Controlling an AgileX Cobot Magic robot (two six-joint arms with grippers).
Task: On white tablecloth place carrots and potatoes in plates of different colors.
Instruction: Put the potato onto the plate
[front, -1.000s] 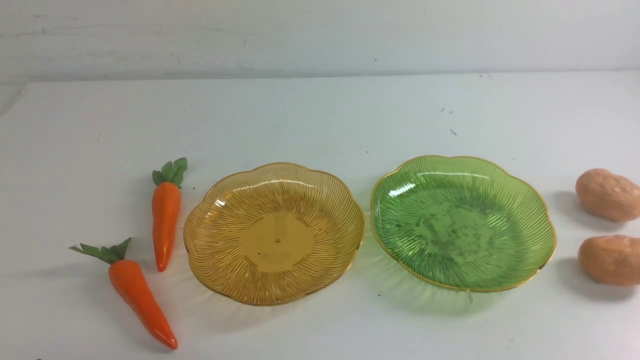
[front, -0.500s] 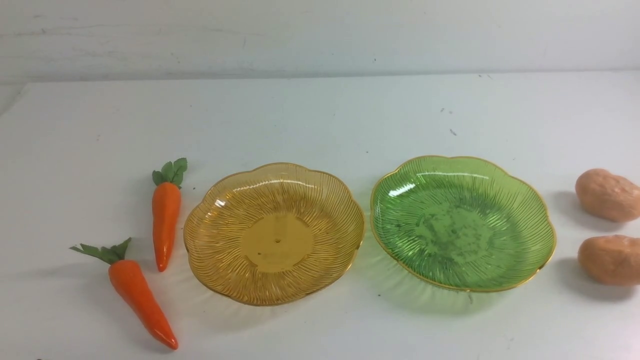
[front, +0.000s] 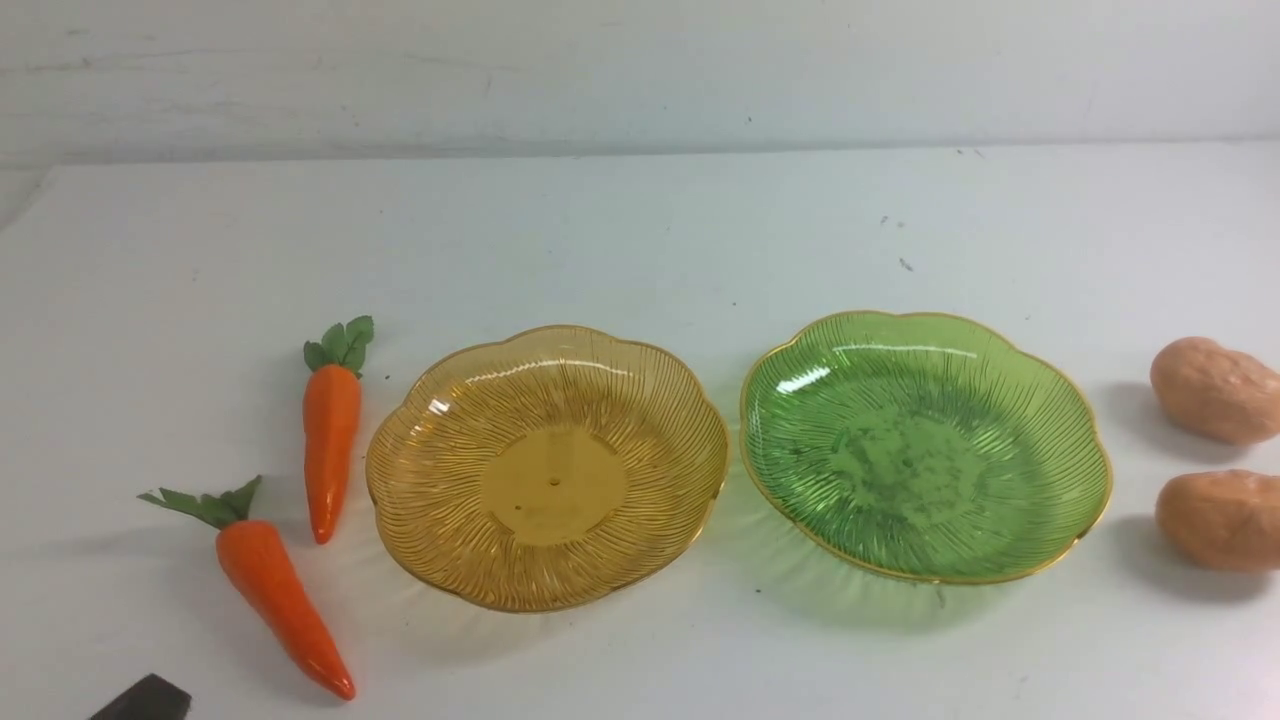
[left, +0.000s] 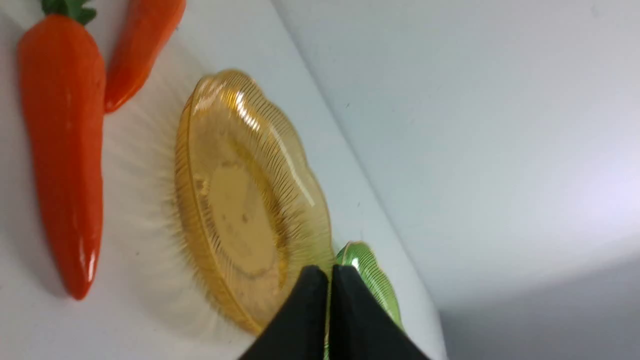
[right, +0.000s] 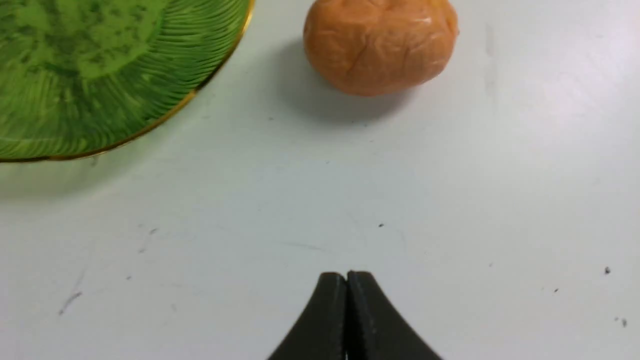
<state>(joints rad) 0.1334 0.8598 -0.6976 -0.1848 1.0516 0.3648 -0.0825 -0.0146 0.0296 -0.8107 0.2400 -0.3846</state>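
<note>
Though separate, two each: carrots (front: 331, 437), potatoes (front: 1213, 390), plates (front: 440, 480)

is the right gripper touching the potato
Apart. The right wrist view shows bare white tablecloth between the right gripper and the potato.

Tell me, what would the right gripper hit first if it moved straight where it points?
Probably a potato, roughly straight ahead of the shut right gripper; only white tablecloth lies between, though height is unclear.
</note>
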